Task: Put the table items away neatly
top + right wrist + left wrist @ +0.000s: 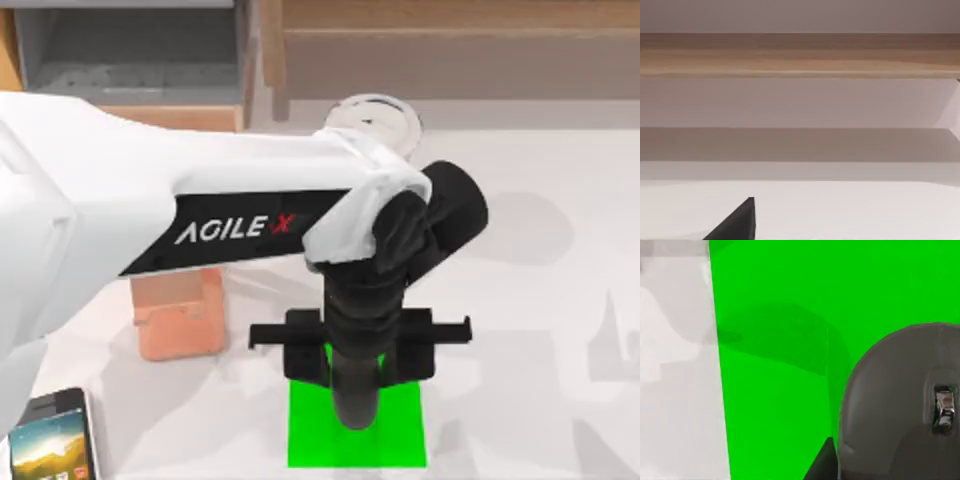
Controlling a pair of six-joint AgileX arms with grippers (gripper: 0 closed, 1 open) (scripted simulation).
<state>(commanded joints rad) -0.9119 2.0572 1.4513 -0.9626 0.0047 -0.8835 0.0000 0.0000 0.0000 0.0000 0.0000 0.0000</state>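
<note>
Left arm reaches across the table [530,300], its gripper [358,405] down over the green square [400,440] near the front edge. Mouse [900,405] lies on that square, just beside one dark fingertip [822,462] (grip state: cannot tell). Smartphone [50,440] at front left; milk-tea cup [385,118] at the back; pink stand [180,315] between them
</note>
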